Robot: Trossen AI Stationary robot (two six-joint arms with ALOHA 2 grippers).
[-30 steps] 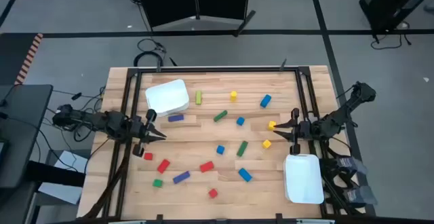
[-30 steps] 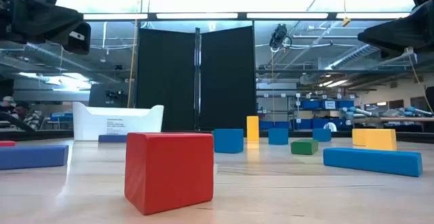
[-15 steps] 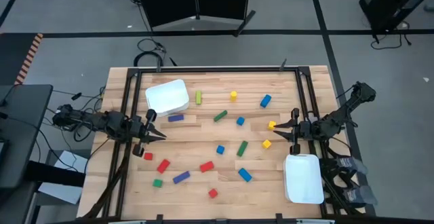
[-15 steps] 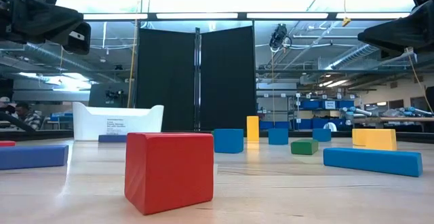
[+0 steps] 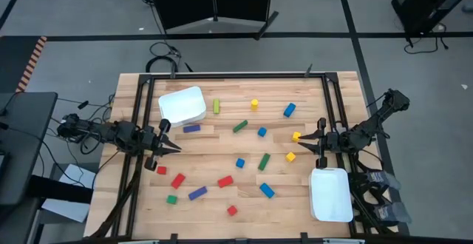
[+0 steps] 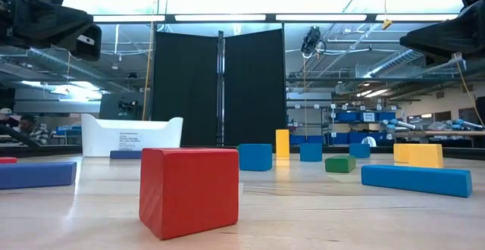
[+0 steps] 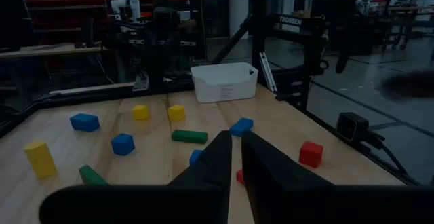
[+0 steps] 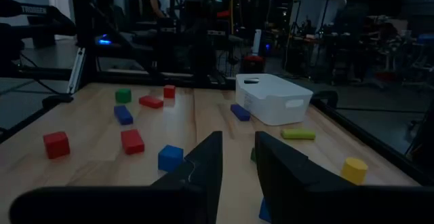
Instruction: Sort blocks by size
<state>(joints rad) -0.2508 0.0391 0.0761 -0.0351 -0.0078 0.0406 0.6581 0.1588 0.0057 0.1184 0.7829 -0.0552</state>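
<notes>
Several red, blue, green and yellow blocks lie flat and scattered over the wooden table [image 5: 222, 148], short cubes such as a red cube [image 6: 189, 189] and longer bars such as a blue bar [image 6: 415, 179]. My left gripper [image 5: 176, 147] hovers level at the table's left edge, shut to a thin slit and holding nothing [image 7: 237, 139]. My right gripper [image 5: 301, 142] hovers level at the right edge beside a yellow cube [image 5: 296, 136]. It is slightly open with nothing between its fingers [image 8: 239, 142].
A white tray [image 5: 182, 105] stands at the far left of the table. Another white tray [image 5: 330, 194] stands at the near right, close to my right arm. Black frame rails run along the table's left and right edges. A person shows in the room beyond.
</notes>
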